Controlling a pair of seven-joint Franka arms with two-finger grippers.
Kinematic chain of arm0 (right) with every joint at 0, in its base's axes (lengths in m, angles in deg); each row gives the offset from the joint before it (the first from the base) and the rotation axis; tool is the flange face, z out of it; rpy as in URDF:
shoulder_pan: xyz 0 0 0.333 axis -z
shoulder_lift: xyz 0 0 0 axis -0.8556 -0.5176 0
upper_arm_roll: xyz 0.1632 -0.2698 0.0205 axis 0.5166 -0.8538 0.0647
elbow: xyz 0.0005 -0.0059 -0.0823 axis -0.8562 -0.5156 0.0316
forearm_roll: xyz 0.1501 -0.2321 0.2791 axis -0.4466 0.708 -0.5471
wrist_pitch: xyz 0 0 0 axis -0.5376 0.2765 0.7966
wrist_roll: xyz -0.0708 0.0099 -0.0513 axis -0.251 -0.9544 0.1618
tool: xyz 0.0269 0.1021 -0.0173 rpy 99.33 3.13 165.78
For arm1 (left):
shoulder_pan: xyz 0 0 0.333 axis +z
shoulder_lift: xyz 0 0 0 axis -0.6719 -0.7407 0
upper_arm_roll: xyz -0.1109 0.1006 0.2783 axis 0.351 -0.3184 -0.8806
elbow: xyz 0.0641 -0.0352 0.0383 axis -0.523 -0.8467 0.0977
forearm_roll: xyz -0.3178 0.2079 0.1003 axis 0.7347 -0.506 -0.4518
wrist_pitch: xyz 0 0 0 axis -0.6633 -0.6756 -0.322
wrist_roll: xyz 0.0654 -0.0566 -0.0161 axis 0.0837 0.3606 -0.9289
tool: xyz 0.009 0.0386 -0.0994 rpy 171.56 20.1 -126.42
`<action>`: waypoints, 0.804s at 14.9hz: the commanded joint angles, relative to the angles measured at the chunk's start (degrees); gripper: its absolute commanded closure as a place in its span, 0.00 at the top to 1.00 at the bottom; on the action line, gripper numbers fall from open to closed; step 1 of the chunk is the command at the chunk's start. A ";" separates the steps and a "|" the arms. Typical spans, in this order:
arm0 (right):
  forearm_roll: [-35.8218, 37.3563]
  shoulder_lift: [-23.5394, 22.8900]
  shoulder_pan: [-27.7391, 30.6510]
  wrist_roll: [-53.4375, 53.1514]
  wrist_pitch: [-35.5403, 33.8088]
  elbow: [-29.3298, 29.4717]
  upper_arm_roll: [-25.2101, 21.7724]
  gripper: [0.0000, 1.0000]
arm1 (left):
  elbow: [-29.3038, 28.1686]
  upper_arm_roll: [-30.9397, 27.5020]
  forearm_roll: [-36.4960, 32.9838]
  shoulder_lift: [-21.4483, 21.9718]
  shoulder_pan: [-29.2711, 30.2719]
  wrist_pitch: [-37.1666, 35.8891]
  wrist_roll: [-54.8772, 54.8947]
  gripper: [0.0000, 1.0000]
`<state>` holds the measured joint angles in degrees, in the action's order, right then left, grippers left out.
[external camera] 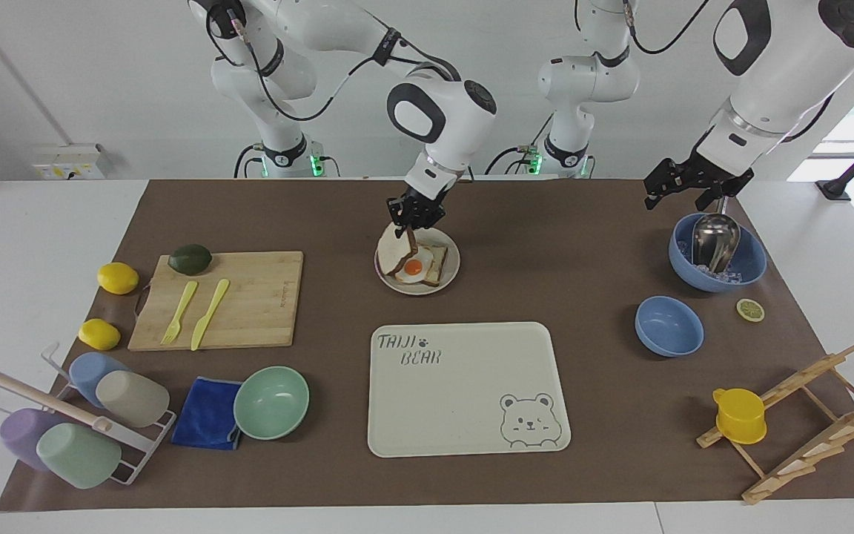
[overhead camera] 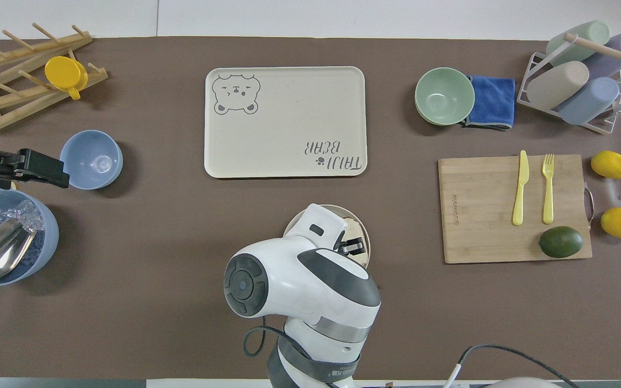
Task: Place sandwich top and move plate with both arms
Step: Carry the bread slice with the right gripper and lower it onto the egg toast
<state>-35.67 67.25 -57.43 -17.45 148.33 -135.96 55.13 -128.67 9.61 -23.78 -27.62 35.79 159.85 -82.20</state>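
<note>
My right gripper (external camera: pixel 414 216) is shut on the crust of the sandwich top (external camera: pixel 391 256), a pale speckled slice. The slice hangs tilted over the plate (external camera: pixel 452 274), and its lower edge rests at the plate's edge toward the right arm's end, against the egg-topped bread (external camera: pixel 427 268). In the overhead view the right arm covers most of the plate (overhead camera: pixel 363 237). My left gripper (external camera: pixel 683 199) waits open and empty over the blue bowl with ice and a metal scoop (external camera: pixel 752 271); it also shows in the overhead view (overhead camera: pixel 46 170).
The cream bear tray (external camera: pixel 464 400) lies farther from the robots than the plate. A cutting board (external camera: pixel 256 297) with a fork, a knife and an avocado lies toward the right arm's end. A small blue bowl (external camera: pixel 668 326), a mint-green bowl (external camera: pixel 271 402) and a cup rack (external camera: pixel 64 423) stand around.
</note>
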 commanded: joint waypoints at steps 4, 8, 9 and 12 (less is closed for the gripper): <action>5.26 -4.85 -0.34 -7.20 6.68 -1.17 0.47 0.00 | -1.39 0.17 -1.03 1.09 0.44 -0.31 0.52 1.00; 5.62 -5.57 -0.34 -9.75 11.86 -3.63 0.47 0.00 | -1.48 0.09 -0.94 1.17 0.62 0.57 0.17 1.00; 5.62 -5.83 -0.25 -10.62 13.88 -4.25 0.47 0.00 | -1.48 0.17 -0.94 1.17 0.53 0.75 -0.79 1.00; 5.45 -7.41 0.62 -13.88 17.06 -4.69 0.47 0.43 | -2.00 0.17 -0.68 1.35 0.09 1.45 -1.85 1.00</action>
<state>-31.05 61.62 -58.27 -28.69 162.19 -139.67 54.92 -128.88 9.53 -23.78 -27.62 35.91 160.00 -82.96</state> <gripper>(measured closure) 0.881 0.000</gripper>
